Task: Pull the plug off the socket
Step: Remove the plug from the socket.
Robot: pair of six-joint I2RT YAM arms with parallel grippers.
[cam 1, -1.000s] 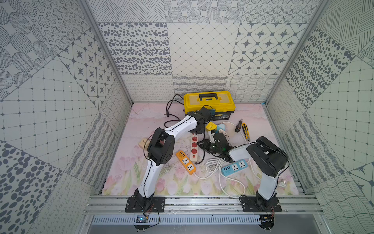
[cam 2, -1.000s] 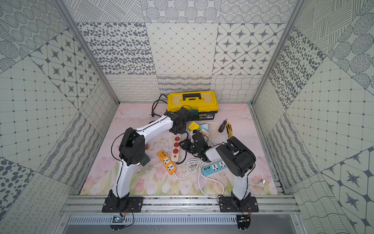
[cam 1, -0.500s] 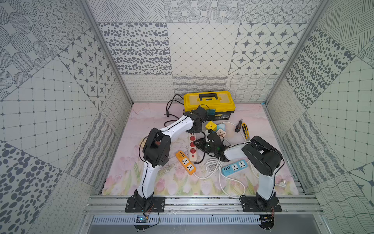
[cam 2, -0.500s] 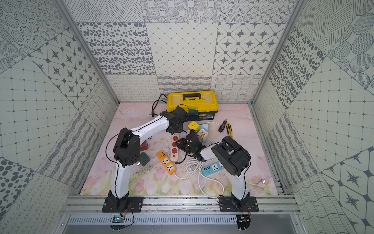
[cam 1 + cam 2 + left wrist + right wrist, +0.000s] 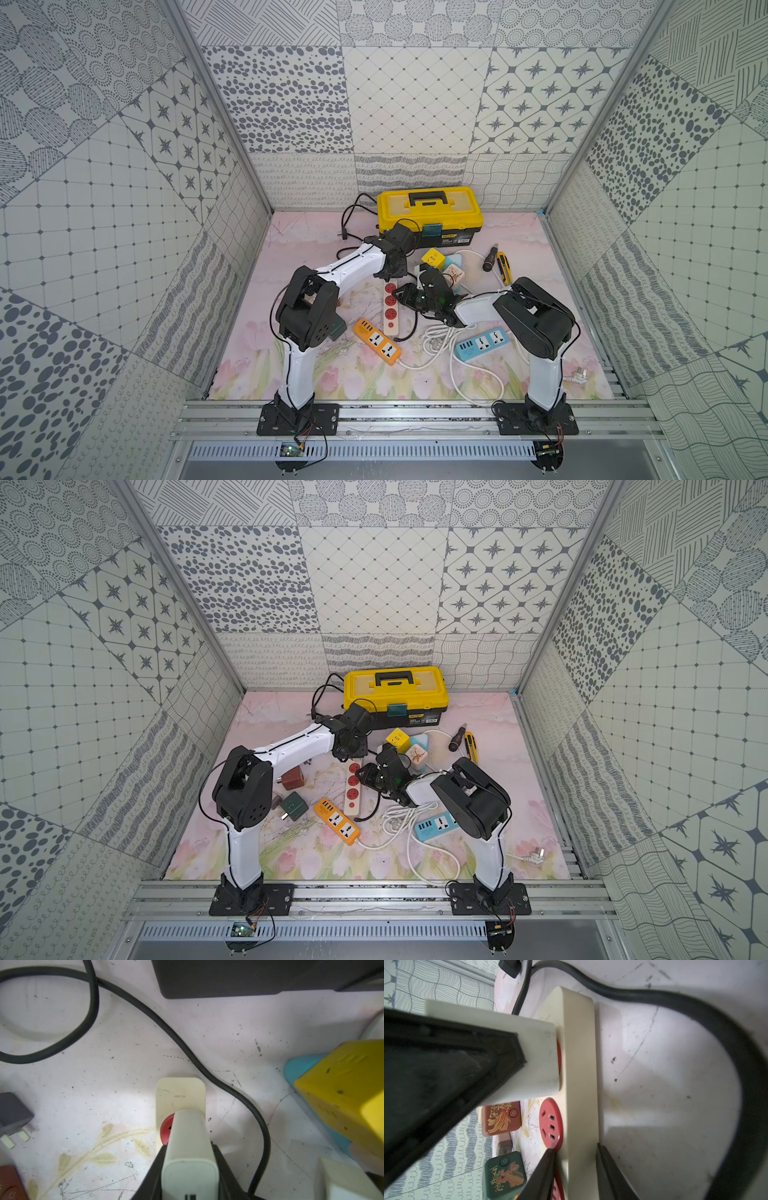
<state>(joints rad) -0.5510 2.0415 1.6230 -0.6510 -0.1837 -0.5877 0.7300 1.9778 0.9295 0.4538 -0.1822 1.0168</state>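
A cream socket strip (image 5: 390,316) (image 5: 353,800) with red round sockets lies mid-floor. At its far end a white plug (image 5: 189,1147) (image 5: 537,1059) sits in a red socket (image 5: 166,1128). My left gripper (image 5: 189,1147) (image 5: 392,272) is shut on the plug, one black finger on each side. My right gripper (image 5: 576,1153) (image 5: 405,297) is closing across the socket strip (image 5: 579,1064) near its middle, beside a free red socket (image 5: 550,1124). In both top views the plug is hidden under the left gripper.
A yellow toolbox (image 5: 430,216) stands at the back. A black cord (image 5: 187,1049) curves past the strip. A yellow cube adapter (image 5: 433,257), screwdriver (image 5: 489,257), orange strip (image 5: 377,340), blue strip (image 5: 482,343), white cable (image 5: 440,336), red adapter (image 5: 293,779) and green adapter (image 5: 293,806) lie around.
My right gripper has moved slightly left and is closing on the socket strip. The left gripper has shifted slightly left over the strip's far end, and its elbow has swung left.
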